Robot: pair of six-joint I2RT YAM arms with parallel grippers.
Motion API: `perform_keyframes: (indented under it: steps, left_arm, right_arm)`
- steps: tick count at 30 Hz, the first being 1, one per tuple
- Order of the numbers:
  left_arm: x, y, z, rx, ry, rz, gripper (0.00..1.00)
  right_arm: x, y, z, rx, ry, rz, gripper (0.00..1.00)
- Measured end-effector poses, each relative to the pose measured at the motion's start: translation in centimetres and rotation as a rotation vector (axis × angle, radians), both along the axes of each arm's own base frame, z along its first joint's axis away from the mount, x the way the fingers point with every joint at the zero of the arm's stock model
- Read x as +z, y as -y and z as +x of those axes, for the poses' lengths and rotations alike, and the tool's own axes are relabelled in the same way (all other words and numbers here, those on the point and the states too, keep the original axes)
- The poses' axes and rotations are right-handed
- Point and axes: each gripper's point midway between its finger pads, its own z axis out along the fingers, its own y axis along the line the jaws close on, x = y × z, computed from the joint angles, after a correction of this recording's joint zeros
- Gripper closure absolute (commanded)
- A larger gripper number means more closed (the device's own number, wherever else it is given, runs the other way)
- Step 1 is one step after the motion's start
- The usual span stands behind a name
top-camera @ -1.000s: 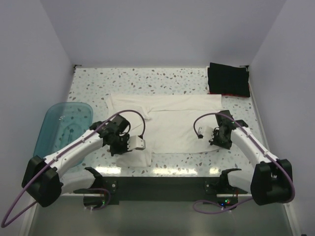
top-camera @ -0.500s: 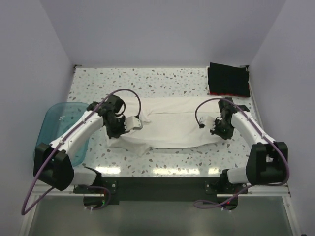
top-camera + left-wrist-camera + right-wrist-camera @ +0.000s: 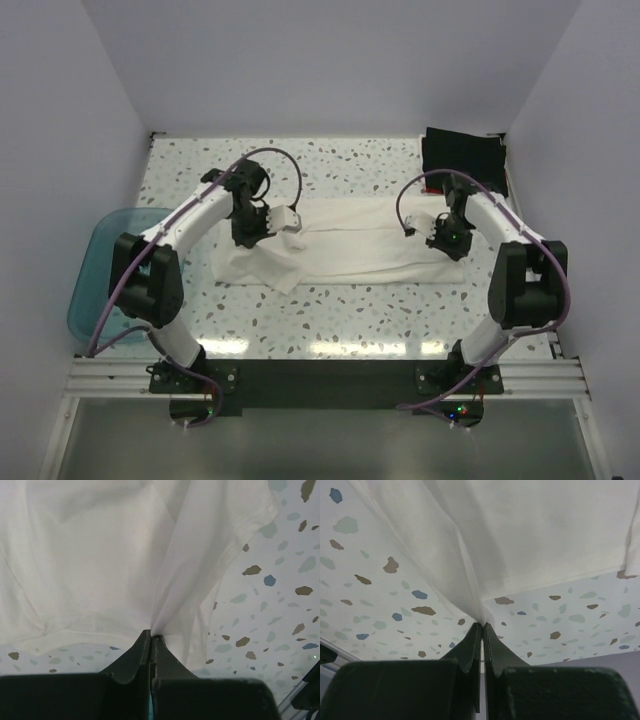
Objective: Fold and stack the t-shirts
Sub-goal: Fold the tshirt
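The white t-shirt (image 3: 350,250) lies across the middle of the speckled table as a long folded band, bunched at its left end. My left gripper (image 3: 268,226) is shut on its cloth near the left end; in the left wrist view the white t-shirt (image 3: 100,565) runs straight out from between the closed left gripper (image 3: 150,634). My right gripper (image 3: 448,240) is shut on the shirt's right end; in the right wrist view the cloth (image 3: 520,535) is pinched in the right gripper (image 3: 482,625). A folded black t-shirt (image 3: 463,160) with a red edge under it lies at the back right corner.
A translucent blue plastic tub (image 3: 100,270) hangs off the table's left edge. The white walls enclose the table at back and sides. Bare speckled table (image 3: 340,165) lies behind the white shirt and in front of it.
Both grippers have carried the shirt's near edge away from the arm bases toward the back, folding it over itself into a narrower band. Both arms are stretched further out.
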Motion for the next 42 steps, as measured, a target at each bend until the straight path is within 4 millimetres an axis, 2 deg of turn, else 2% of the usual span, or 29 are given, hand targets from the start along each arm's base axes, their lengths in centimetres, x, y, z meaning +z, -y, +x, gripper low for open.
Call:
perform_keyframes:
  steps: [3, 10, 16, 24, 31, 42]
  left_arm:
    - [-0.2, 0.3, 1.8, -0.009, 0.008, 0.004, 1.0]
    - [-0.6, 0.7, 5.2, -0.028, 0.023, 0.009, 1.0]
    - [-0.8, 0.1, 6.2, -0.016, 0.024, 0.013, 1.0]
    - [0.4, -0.3, 7.3, -0.013, 0.053, -0.008, 1.0]
    - [0.7, -0.2, 6.6, -0.057, 0.025, -0.02, 1.0]
    - [2.1, -0.5, 2.4, -0.128, -0.04, -0.069, 1.0]
  right_arm:
    - [-0.2, 0.0, 0.9, 0.008, -0.005, -0.001, 1.0]
    - [-1.4, 0.2, 1.7, 0.01, -0.043, -0.002, 1.0]
    - [-1.2, 0.5, 2.5, 0.007, -0.034, 0.0, 1.0]
    - [-0.1, 1.1, 3.9, 0.0, -0.004, 0.014, 1.0]
    - [-1.0, 1.3, 4.1, 0.007, -0.038, 0.016, 1.0]
    - [0.7, 0.9, 3.4, 0.054, -0.017, 0.044, 1.0]
